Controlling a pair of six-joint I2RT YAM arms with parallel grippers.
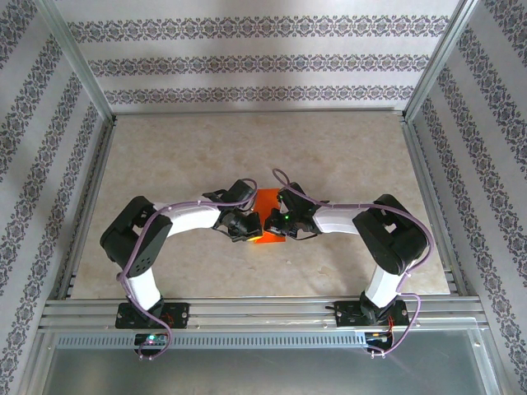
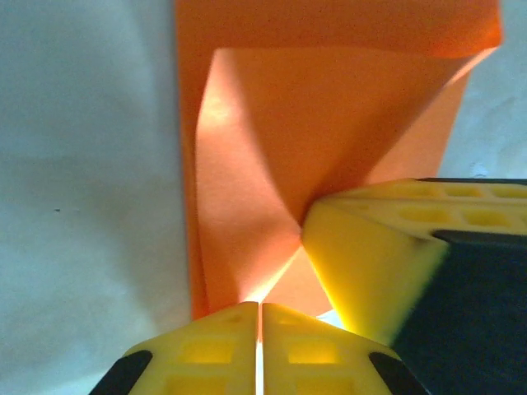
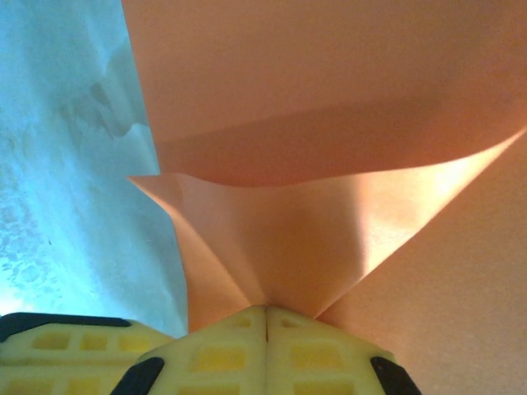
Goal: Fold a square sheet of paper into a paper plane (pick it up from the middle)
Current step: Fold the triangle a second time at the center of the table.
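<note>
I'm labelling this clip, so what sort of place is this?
Probably a lab robot cell: a white-and-black left robot arm and right robot arm bolted to a metal rail, a beige marble-look tabletop, and floral-striped wallpaper panels walling it in.

The square sheet of paper [image 2: 329, 123] is thin orange paper. It is smooth and mostly dull, with a soft shine where light hits its bent flap. The jaws of the left gripper [image 2: 259, 319] and right gripper [image 3: 265, 321] look like dull yellow plastic with little square holes, and black plastic at the sides. The worktop [image 1: 181, 156] looks like pale stone, smooth and faintly shiny. The left arm [image 1: 193, 218] and right arm [image 1: 333, 218] have shiny white plastic shells and black plastic joints. The rails [image 1: 263, 311] at the near edge are silvery metal. The walls [image 1: 263, 62] have a dull printed pattern.
</note>
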